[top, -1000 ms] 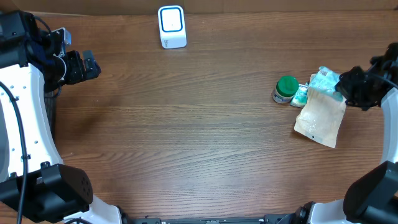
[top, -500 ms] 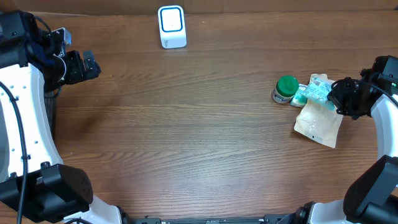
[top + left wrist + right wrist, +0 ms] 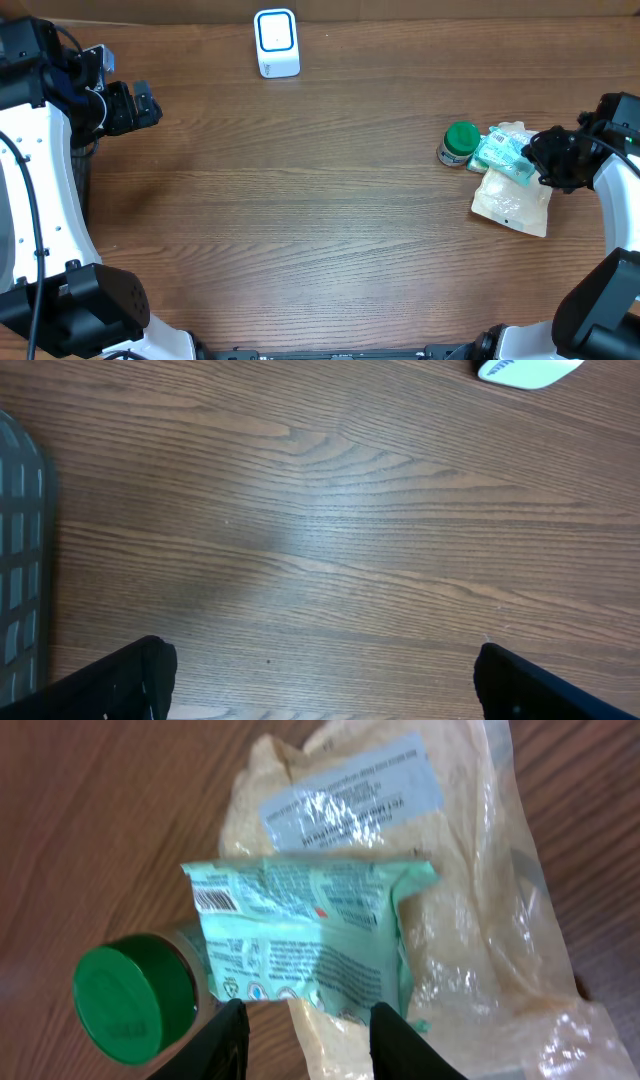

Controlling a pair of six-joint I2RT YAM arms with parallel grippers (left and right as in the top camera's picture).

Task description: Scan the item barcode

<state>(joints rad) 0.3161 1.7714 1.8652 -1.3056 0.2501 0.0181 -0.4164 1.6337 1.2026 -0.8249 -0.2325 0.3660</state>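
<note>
Risk sits with your right gripper [image 3: 308, 1040]: its jaws stand partly apart over the green packet [image 3: 300, 935], which lies on the clear bag [image 3: 480, 940] beside the jar [image 3: 135, 1005], well apart from the scanner [image 3: 276, 42]. Close now and you may pinch bag film too. Your left gripper [image 3: 320, 675] gapes wide, empty.

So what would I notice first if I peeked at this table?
Probably the little pile on the right side: a green-lidded jar, a mint-green packet next to it, and a clear bag of pale stuff underneath. The right gripper hovers over the packet with its jaws apart. At the back edge sits a white scanner with a blue-rimmed face.
</note>
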